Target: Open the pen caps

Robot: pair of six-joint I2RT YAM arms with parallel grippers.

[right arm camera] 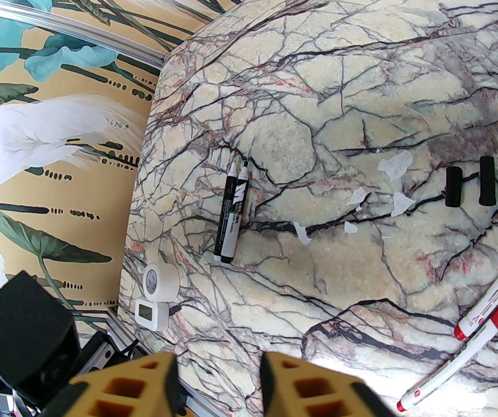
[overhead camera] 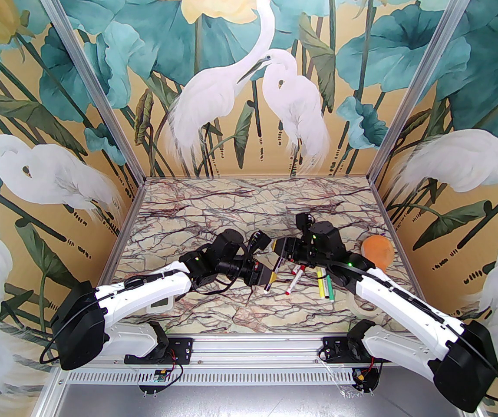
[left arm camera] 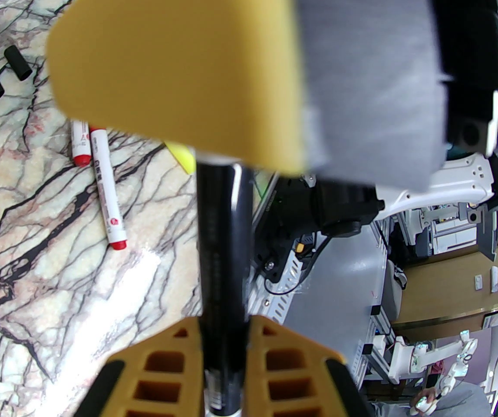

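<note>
This looks like a robot lab. A marble-patterned tabletop (overhead camera: 249, 206) sits inside a booth of silver metal bars (overhead camera: 103, 102) and walls painted with white birds (overhead camera: 231, 81). Past the table stand more white robot arms (left arm camera: 431, 354) and a long brown counter (left arm camera: 448, 276).

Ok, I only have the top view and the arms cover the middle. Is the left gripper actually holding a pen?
Observer: Yes. In the left wrist view, the left gripper is shut on a black pen.
Operator: And the right one?
Observer: The right gripper is open, with nothing between its fingers.
Operator: Any caps off?
Observer: Two black caps lie loose on the table, apart from two uncapped pens.
</note>
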